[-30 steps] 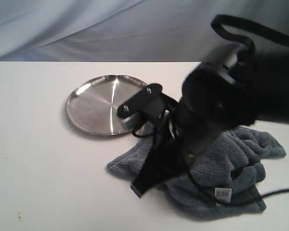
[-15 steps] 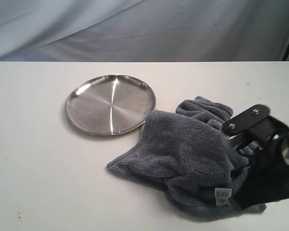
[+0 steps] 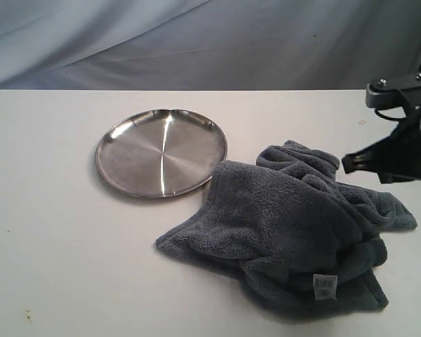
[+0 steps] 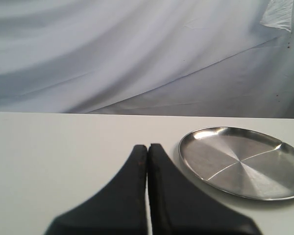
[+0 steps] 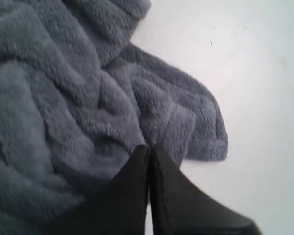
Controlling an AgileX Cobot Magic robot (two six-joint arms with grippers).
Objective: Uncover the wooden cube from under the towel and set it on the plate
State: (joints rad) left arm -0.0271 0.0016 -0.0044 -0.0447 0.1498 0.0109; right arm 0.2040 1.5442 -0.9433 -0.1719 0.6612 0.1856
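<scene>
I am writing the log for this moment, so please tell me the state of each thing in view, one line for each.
plate: empty, lying flat on the table.
towel: crumpled in a heap, one corner at the plate's rim.
cube: not visible in any view.
left pincer: shut, holding nothing.
right pincer: shut, holding nothing, above the towel's edge.
</scene>
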